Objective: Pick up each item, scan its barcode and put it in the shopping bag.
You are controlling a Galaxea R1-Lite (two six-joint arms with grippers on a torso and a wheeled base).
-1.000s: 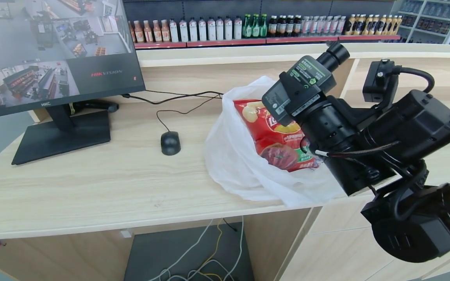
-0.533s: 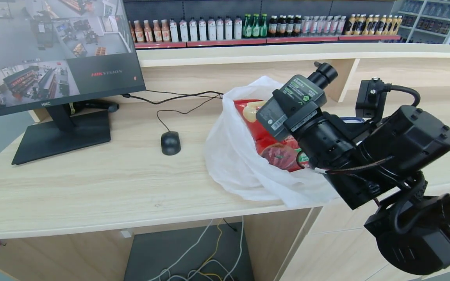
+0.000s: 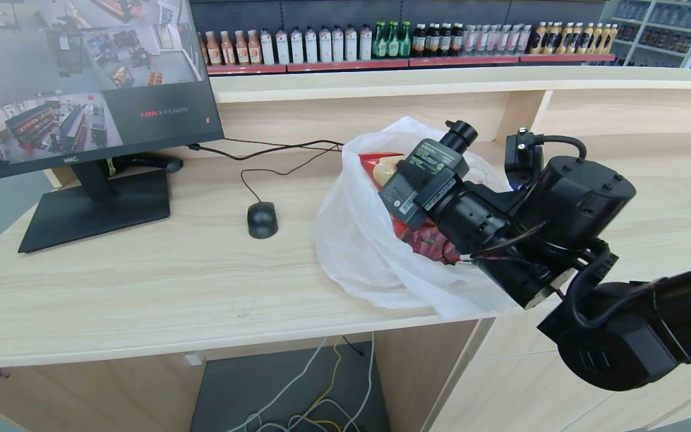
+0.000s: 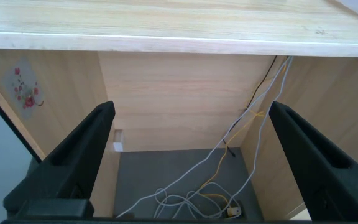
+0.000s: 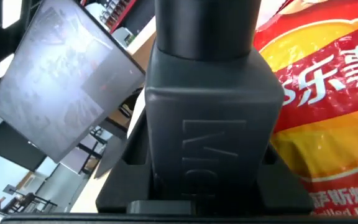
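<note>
The right hand is closed on a dark grey, boxy bottle with a black round cap. It holds the bottle tilted, cap pointing far and up, at the open mouth of the white shopping bag. The fingers themselves are mostly hidden behind the bottle. The bag sits on the right part of the wooden bench, close to its near edge. A red bag of chips lies inside it, partly covered by the bottle and the arm. From the right wrist, the bottle's grey body stands just in front of the chips' red wrapper.

The left hand is raised above bench height, in front of the bench's near edge. Its two black fingers are spread wide apart with nothing between them. Beyond them are the wooden panel under the bench and a tangle of loose cables.

Left of the shopping bag a black mouse rests on the bench. A monitor stands at the far left. Rows of drinks fill a shelf along the far wall.
</note>
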